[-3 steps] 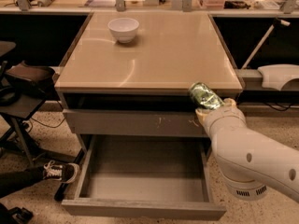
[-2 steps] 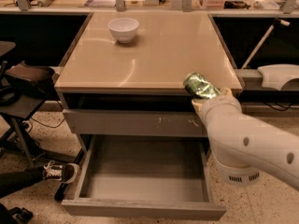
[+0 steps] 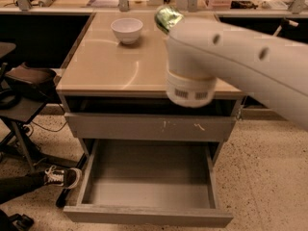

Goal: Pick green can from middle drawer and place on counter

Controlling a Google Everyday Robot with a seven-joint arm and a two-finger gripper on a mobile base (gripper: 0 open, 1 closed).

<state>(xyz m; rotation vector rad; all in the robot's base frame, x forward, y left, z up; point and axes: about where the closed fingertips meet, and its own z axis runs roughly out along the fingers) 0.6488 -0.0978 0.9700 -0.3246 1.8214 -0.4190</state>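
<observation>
The gripper (image 3: 167, 27) is held over the far part of the counter (image 3: 106, 66), largely hidden behind the white arm (image 3: 231, 57); it is closed on the green can. The green can (image 3: 168, 17) is seen tilted right at it, jutting past the arm. The white bowl (image 3: 127, 29) is set to its left. The middle drawer (image 3: 149, 215) is pulled open well below it
</observation>
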